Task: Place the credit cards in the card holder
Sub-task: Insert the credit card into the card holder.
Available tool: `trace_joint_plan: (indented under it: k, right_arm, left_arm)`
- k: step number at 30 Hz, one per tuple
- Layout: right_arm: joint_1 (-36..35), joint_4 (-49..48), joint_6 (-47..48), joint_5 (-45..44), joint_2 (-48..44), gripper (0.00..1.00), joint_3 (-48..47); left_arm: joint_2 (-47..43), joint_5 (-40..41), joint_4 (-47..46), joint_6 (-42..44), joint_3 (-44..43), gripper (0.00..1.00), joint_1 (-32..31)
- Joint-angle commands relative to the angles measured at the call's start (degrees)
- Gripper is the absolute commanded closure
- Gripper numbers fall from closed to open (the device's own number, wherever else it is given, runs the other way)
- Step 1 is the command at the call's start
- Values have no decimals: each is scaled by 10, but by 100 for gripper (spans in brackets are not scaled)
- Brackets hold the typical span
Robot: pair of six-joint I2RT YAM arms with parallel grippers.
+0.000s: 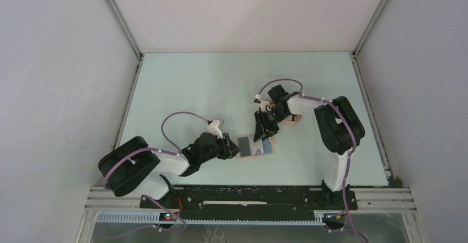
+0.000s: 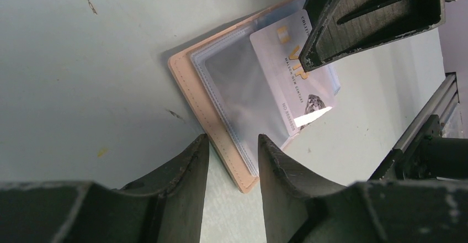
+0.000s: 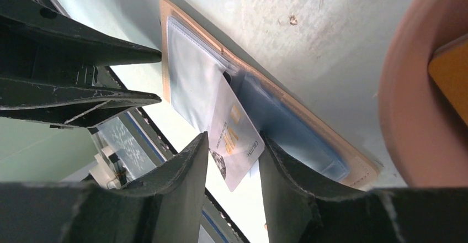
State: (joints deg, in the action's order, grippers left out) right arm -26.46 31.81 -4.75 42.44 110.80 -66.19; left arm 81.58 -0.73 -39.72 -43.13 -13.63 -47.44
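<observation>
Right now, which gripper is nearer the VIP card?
Right gripper: its jaws sit either side of the card, at its free end. The left gripper sits at the holder's opposite edge, off the card.

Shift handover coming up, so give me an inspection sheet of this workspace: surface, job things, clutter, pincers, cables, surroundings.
Surface: pale green table, small specks.
Job's things: card holder lies open; white VIP card sticks partly out of its clear sleeve; blue card in the other sleeve.
Clutter: peach tray holding a yellow item.
Pincers: left pincer, jaws apart at the holder's edge; right pincer straddles the VIP card, grip unclear.
Cables: purple cable looped over each arm.
Surroundings: white walls, metal rail at the near edge.
</observation>
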Motion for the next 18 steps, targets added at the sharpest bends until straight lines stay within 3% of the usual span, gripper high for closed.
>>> trace_joint_plan:
  k: [1, 18]
  right_arm:
    - [-11, 37, 39, -81, -21, 51, -5]
    - [-17, 60, 61, -82, -24, 54, -17]
  left_arm:
    - [-13, -9, -10, 2, 0, 57, 2]
    - [-13, -15, -10, 4, -2, 57, 2]
